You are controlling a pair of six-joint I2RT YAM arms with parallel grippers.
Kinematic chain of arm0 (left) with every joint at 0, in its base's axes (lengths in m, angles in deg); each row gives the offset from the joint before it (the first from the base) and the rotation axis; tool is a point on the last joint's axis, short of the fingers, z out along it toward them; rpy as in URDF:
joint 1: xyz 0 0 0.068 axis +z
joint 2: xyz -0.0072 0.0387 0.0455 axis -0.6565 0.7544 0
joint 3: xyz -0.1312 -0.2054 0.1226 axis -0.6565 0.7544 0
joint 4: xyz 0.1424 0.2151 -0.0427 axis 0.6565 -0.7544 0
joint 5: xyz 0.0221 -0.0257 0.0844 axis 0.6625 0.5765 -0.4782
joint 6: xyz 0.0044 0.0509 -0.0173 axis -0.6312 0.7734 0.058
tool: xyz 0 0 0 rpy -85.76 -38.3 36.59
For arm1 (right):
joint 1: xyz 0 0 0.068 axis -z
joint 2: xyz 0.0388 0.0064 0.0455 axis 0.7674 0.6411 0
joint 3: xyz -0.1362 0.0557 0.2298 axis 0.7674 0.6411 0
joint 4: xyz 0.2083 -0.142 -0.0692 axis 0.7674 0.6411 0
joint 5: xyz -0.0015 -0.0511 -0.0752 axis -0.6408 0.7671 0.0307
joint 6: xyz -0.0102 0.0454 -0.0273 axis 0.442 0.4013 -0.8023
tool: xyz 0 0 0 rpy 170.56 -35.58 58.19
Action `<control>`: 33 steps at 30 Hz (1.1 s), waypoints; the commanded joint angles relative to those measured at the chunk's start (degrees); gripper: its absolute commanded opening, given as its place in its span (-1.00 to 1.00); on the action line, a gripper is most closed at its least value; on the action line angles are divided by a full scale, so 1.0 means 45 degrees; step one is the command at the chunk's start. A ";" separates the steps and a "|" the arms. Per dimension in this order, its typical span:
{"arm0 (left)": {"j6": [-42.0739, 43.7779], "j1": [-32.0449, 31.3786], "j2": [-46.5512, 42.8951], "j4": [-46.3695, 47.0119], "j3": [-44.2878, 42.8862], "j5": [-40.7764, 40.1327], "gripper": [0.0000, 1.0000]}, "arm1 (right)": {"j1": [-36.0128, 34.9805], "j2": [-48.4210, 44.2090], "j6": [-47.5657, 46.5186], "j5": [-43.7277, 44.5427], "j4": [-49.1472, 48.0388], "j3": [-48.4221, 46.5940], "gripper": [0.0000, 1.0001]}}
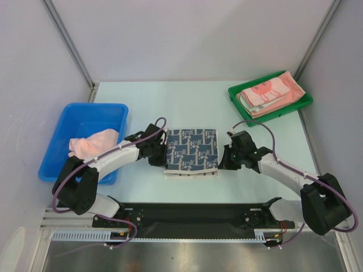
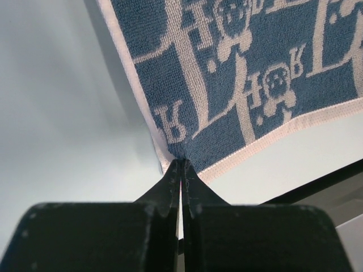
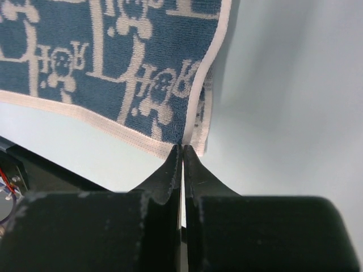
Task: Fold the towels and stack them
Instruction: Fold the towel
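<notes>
a: position of the dark blue white-patterned terry towel (image 1: 191, 148)?
b: it lies flat on the pale table (image 1: 142, 102), midway between the two arms. a second layer shows under its near edge.
a: left gripper (image 2: 180, 163)?
b: the black fingers are pressed together, tips pinching the towel's near-left corner at the pale hem.
a: right gripper (image 3: 181, 148)?
b: the same. its fingers are pressed together on the near-right corner, where an under layer shows just beside the hem.
a: other cloths?
b: a stack of folded salmon-pink and pale towels (image 1: 269, 93) sits in the green plastic tray (image 1: 237, 102) at the far right, well apart from the grippers. a crumpled salmon-pink cloth (image 1: 91, 143) lies in the blue plastic bin (image 1: 85, 116) on the left, draped at its near-right side just beside the left arm.
</notes>
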 commanded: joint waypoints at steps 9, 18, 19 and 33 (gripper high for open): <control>-0.0311 -0.0226 -0.0145 0.1128 0.1708 0.0024 -0.99 | -0.0174 -0.0178 0.0545 -0.1252 -0.1966 0.1712 -1.00; 0.0137 -0.0226 0.0031 0.0543 0.1298 -0.0327 -0.99 | -0.0154 -0.0176 0.0467 -0.0900 -0.1558 0.1458 -1.00; 0.0138 -0.0226 0.0031 0.0465 0.1279 -0.0405 -0.99 | -0.0212 -0.0196 0.0467 -0.0881 -0.1537 0.1478 -1.00; -0.0250 -0.0519 -0.1393 -0.1024 0.0259 -0.0137 -0.99 | -0.0310 -0.1893 0.0584 -0.0978 0.0144 0.0908 -1.00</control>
